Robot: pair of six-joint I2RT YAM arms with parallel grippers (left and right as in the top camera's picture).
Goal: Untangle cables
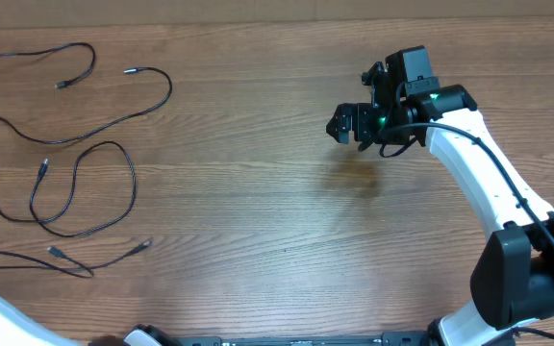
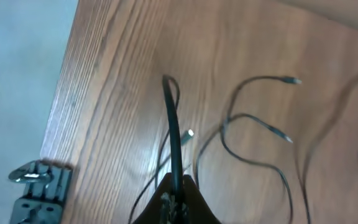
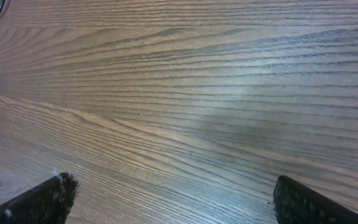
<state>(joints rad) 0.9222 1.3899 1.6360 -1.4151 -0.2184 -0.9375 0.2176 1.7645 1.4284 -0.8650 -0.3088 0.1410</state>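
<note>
Three thin black cables (image 1: 170, 93) with small metal-tipped plugs lie in loose loops on the left part of the brown wooden table (image 1: 277, 221). The left gripper (image 2: 176, 190) is clenched on one of them near the table's left edge. The right gripper (image 3: 173, 202) hangs released, fingers wide apart, over the table's right half.

The table (image 1: 277, 240) is wood, strongly grained with a soft sheen. The cables (image 1: 134, 183) at nine o'clock look matt black with shiny metal tips. The right arm (image 1: 474, 168) at three o'clock is glossy white plastic.
</note>
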